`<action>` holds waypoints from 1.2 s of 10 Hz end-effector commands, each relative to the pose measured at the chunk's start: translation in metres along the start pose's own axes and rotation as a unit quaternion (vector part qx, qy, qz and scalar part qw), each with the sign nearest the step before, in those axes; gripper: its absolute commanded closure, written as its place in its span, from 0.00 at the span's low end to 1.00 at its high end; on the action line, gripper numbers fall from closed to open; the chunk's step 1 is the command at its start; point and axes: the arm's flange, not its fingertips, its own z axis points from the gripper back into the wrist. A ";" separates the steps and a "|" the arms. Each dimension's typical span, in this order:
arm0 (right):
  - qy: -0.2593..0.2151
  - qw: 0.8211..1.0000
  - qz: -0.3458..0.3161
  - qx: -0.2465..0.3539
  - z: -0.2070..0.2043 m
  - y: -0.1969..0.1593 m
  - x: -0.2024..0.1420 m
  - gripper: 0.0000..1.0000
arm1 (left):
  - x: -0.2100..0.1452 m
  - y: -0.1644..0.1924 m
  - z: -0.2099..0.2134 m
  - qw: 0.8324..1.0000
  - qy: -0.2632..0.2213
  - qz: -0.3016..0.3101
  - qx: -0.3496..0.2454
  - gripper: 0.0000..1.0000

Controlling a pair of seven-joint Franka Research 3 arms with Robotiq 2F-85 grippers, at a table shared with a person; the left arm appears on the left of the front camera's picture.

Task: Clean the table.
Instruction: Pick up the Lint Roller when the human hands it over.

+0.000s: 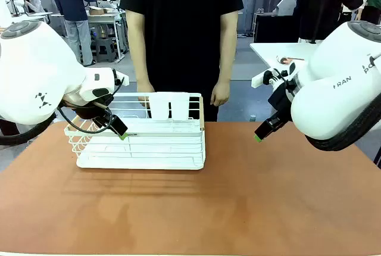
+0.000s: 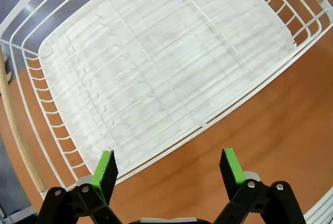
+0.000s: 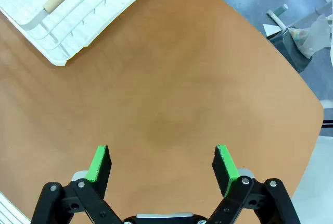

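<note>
Worktop (image 1: pixel 250 202) has one rack (image 1: pixel 172 159), long side across. Left end effector (image 2: pixel 166 168) hangs beside it, right end effector (image 3: pixel 162 162) far; both spread apart.

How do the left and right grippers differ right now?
1. The left gripper hangs over the rack's near edge. The right gripper hangs over bare table, well apart from the rack.
2. The left gripper is at the table's left side and the right gripper is at its right side.

Shared: both are open, empty and angled down toward the middle.
</note>
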 end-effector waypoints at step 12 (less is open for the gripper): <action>0.000 1.000 0.000 0.000 0.000 0.000 0.000 0.00 | 0.000 0.000 0.000 1.000 0.000 0.000 0.000 0.00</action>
